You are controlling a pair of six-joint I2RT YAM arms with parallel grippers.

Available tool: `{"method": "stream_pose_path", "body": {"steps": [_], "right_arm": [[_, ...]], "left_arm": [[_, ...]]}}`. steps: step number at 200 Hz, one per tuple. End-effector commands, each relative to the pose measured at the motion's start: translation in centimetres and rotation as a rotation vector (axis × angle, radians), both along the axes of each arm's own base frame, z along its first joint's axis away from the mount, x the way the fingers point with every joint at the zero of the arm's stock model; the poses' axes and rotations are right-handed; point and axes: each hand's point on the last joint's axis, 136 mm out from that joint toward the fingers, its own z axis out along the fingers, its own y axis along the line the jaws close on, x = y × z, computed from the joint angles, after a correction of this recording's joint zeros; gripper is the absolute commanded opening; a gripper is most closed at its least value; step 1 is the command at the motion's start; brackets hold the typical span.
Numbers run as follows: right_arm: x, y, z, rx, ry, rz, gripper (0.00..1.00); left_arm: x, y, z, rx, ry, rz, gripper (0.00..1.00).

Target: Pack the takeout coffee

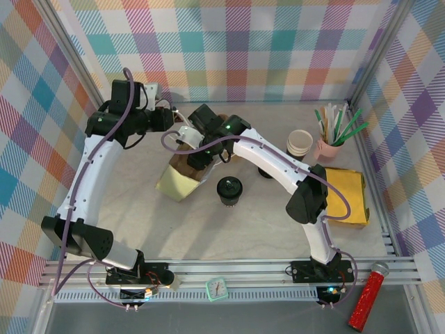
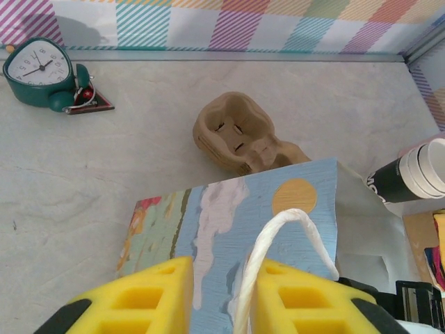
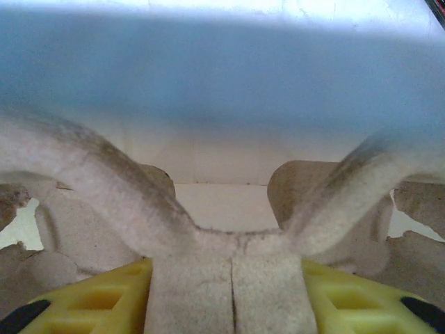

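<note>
The takeout coffee (image 1: 229, 189), a small cup with a round black lid, stands on the table just right of the paper bag (image 1: 179, 182). My left gripper (image 1: 165, 117) is at the bag's top edge. In the left wrist view its yellow jaws stand apart, open (image 2: 222, 271), over the bag's blue painted side (image 2: 278, 202), and the white twisted handle (image 2: 274, 233) runs loose against the right finger. My right gripper (image 1: 200, 154) reaches into the bag's mouth. It is shut (image 3: 228, 271) on the centre rib of a brown pulp cup carrier (image 3: 104, 181), with the bag's pale inside behind.
A second pulp carrier (image 2: 240, 132) lies behind the bag, and a teal clock (image 2: 38, 69) stands by the wall. A stack of lidless cups (image 1: 300, 142), a pink cup of sticks (image 1: 327, 147) and a yellow packet (image 1: 345, 196) stand at the right. A red tube (image 1: 368, 298) rests at the near rail.
</note>
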Motion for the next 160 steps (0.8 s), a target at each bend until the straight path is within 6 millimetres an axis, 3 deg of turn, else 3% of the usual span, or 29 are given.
{"method": "stream_pose_path", "body": {"steps": [1, 69, 160], "right_arm": [[-0.9, 0.1, 1.4, -0.008, -0.023, 0.025, 0.47], [-1.0, 0.2, 0.3, -0.055, -0.043, 0.032, 0.48], [-0.7, 1.9, -0.7, -0.019, -0.019, 0.046, 0.48]], "left_arm": [[-0.3, 0.3, 1.8, -0.060, -0.050, 0.011, 0.24], [-0.2, 0.5, 1.0, -0.064, -0.031, 0.019, 0.21], [-0.2, 0.4, 1.0, -0.068, -0.031, 0.013, 0.20]]}}
